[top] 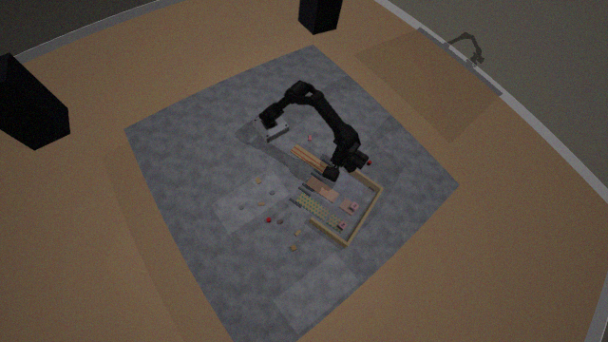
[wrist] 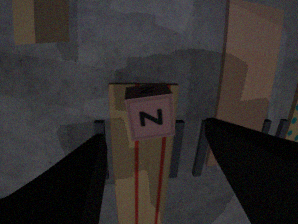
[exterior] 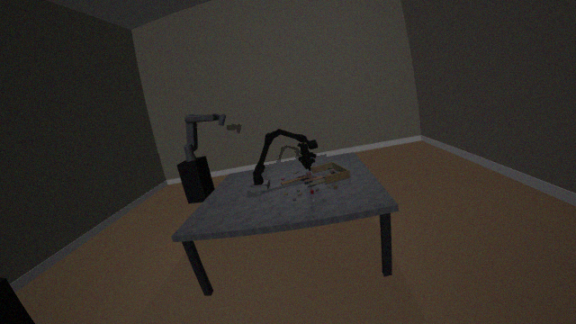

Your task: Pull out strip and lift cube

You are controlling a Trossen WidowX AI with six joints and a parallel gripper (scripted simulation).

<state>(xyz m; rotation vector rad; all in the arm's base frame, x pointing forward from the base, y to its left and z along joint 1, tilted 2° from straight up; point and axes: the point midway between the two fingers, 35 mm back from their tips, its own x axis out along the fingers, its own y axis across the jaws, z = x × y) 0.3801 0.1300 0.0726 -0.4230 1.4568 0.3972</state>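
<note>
The black fingers stood partly open, gripping nothing, around the pink cube marked N on the end of the flat tan strip with red lines. Closing off-centre could have tipped or knocked the cube off its strip.

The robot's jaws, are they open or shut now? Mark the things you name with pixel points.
Open: in the wrist view they stand wide apart, with the pink "N" cube [wrist: 151,118] between and beyond them, ungripped.

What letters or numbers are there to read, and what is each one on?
"N" or "Z": one black letter on the pink cube on the red-striped strip; I cannot tell which way up it is meant.
Too small to read: the dark mark on the cube on the plain pinkish strip.
Too small to read: any mark on the cube by the dotted strip.
</note>
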